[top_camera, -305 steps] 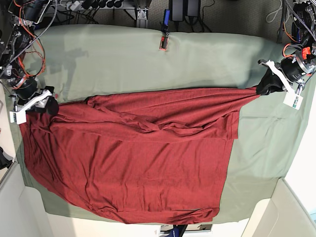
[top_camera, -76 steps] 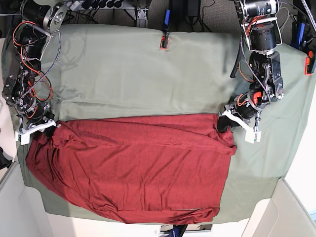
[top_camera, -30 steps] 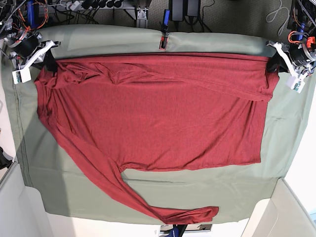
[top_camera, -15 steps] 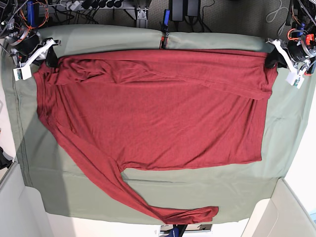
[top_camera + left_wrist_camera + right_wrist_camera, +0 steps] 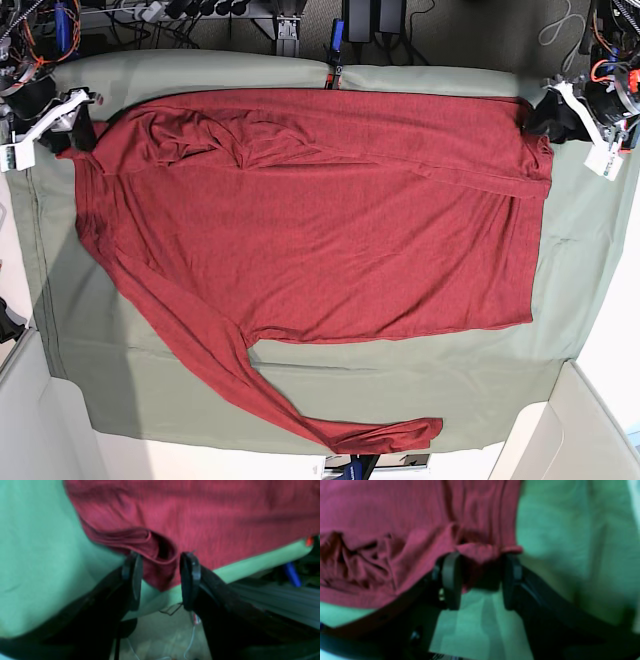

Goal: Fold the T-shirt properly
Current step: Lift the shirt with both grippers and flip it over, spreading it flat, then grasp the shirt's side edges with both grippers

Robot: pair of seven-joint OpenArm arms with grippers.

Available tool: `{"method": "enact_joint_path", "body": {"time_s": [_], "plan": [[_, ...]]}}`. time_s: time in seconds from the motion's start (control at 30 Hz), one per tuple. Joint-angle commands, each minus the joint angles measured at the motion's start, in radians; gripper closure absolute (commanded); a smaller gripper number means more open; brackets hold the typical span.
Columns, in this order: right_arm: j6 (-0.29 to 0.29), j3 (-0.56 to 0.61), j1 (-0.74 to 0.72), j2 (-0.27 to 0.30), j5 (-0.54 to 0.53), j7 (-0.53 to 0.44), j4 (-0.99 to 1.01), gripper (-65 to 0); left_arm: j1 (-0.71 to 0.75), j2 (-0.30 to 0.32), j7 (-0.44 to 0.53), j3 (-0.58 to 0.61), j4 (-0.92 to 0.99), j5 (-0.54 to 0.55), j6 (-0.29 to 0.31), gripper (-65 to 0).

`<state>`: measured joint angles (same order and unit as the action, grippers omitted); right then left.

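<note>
The dark red T-shirt (image 5: 320,220) lies spread flat over the sage-green table cloth (image 5: 565,290), its upper edge along the far side and one long sleeve (image 5: 250,390) trailing toward the front. At the far right corner my left gripper (image 5: 550,115) is open. In the left wrist view a loose fold of the shirt (image 5: 200,512) sits between the left gripper's (image 5: 161,557) parted fingers, unpinched. My right gripper (image 5: 78,128) is open at the far left corner. In the right wrist view part of the shirt (image 5: 480,550) lies between the right gripper's (image 5: 480,557) spread fingers.
A red and blue clip (image 5: 335,68) sits at the middle of the table's far edge, with cables and electronics behind it. White bins stand at the near right (image 5: 570,430) and near left (image 5: 30,420) corners. Green cloth (image 5: 480,390) shows along the front.
Both grippers have opened and let go of the shirt's far corners. The arms have drawn slightly outward, and the shirt's top edge has settled at the far edge.
</note>
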<state>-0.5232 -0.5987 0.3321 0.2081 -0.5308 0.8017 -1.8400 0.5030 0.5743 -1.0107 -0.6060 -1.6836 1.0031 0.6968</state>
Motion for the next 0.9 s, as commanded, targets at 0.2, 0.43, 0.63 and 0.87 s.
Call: {"method": "enact_joint_path", "body": {"time_s": [0.2,0.43,0.63,0.87], "plan": [[0.023,-0.031,-0.132,0.078,-0.006,-0.065,-0.013,-25.9,-0.047,0.069,0.016,-0.104,-0.031,0.063,0.001,-27.4],[0.034,0.008,-0.410,0.089,0.032,-0.102,0.153,-25.9,-0.112,0.109,0.020,-0.049,-0.031,0.061,0.001,-27.3],[0.057,0.133,-0.716,0.089,0.182,-0.242,0.587,-25.9,-0.132,0.110,0.064,0.064,-0.030,-0.006,0.001,-27.3],[0.056,0.304,-0.958,0.088,0.235,-0.265,1.004,-25.9,-0.190,0.107,0.098,0.101,-0.029,-0.061,0.001,-27.3]]}}
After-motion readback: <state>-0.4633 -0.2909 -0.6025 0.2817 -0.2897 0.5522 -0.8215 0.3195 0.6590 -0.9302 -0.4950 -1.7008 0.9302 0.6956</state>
